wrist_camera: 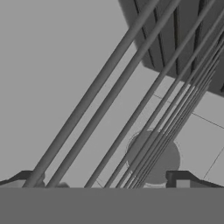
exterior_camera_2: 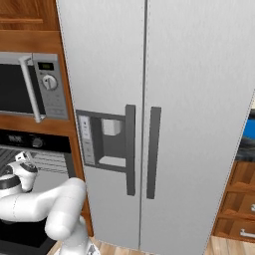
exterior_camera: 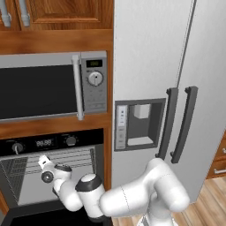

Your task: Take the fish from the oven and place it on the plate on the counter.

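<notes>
**Claw inside the open oven, jaws apart**

The claw [wrist_camera: 105,180] holds nothing, its tips spread wide at either side of the hand view, aimed along the wire racks [wrist_camera: 144,109] (bars running diagonally). The base views show the arm reaching into the oven [exterior_camera: 53,176] below the microwave [exterior_camera: 53,86], beside the fridge [exterior_camera_2: 159,114]. I cannot make out the fish.
</notes>
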Controlling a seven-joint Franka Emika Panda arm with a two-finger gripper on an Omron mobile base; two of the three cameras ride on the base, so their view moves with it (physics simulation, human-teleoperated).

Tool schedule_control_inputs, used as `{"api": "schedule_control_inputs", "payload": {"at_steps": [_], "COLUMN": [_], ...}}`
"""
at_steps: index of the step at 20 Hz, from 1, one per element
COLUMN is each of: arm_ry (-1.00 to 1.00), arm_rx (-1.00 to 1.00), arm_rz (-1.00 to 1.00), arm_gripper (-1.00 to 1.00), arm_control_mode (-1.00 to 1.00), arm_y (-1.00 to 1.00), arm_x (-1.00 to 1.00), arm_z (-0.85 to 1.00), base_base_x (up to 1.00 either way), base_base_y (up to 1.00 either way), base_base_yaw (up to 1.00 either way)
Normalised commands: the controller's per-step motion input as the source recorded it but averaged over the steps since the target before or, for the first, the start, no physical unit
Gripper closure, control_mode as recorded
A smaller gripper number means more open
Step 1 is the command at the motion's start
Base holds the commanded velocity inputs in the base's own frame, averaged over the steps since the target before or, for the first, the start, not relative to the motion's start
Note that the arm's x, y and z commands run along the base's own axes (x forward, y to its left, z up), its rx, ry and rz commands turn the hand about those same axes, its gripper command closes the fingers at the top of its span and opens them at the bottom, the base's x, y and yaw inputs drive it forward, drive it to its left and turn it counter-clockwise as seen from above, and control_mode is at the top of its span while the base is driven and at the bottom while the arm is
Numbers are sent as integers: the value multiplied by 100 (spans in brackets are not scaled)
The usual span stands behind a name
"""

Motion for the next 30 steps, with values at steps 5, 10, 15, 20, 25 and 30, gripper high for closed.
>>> {"api": "schedule_control_inputs", "payload": {"at_steps": [5,10,15,20,25,30], "arm_ry": [-1,-21,-20,-15,-9,-1], "arm_rx": [3,1,2,5,1,0], "arm_rz": [0,0,3,8,2,0], "arm_gripper": [-100,-100,-100,-100,100,100], "arm_control_mode": [-100,-100,-100,-100,-100,-100], "arm_y": [6,21,19,20,13,14], "arm_x": [0,13,32,28,5,0], "arm_z": [-47,-44,-41,-35,-30,-30], "base_base_x": [0,0,0,0,0,0], "base_base_y": [0,0,0,0,0,0], "base_base_yaw": [0,0,0,0,0,0]}}
